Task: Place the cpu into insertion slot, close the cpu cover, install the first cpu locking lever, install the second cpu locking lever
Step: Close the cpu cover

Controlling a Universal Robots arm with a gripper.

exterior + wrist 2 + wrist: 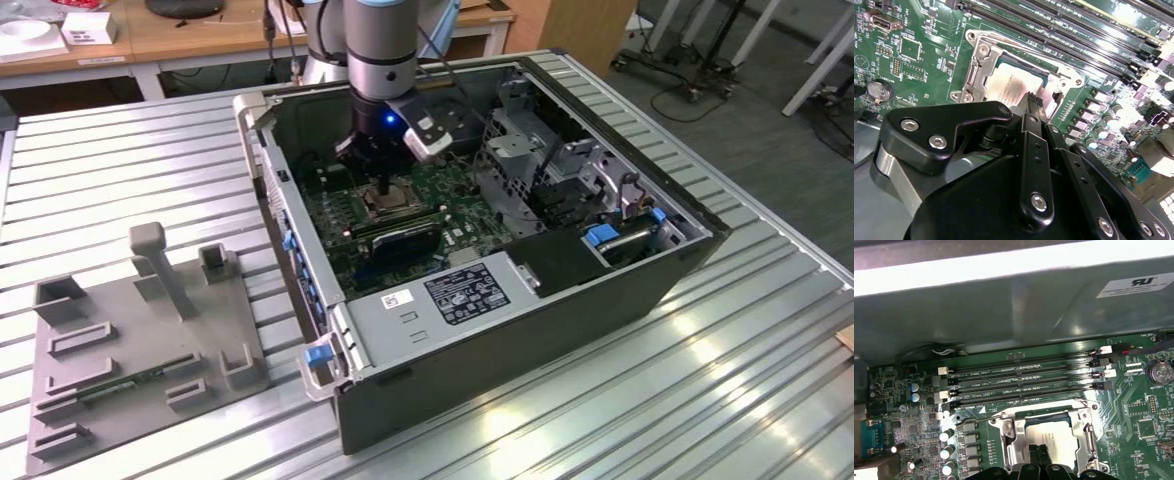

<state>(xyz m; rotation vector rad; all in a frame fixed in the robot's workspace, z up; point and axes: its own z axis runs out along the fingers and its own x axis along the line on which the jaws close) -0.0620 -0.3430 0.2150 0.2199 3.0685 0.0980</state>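
The cpu lies flat in the insertion slot on the green motherboard, its silver-grey top facing up. Around it the cpu cover, a silvery frame, lies down over the slot's rim. My gripper stands straight above the chip inside the open computer case, fingers shut together, and their narrow black tip points down at the cpu's top. Whether the tip touches the chip or hovers just above it, I cannot tell. In the exterior view the gripper hides only the middle of the slot.
Several long black memory slots run beside the socket, toward the case wall. A metal drive cage rises on the exterior view's right of the board. Outside the case, a grey fixture plate lies on the slatted table.
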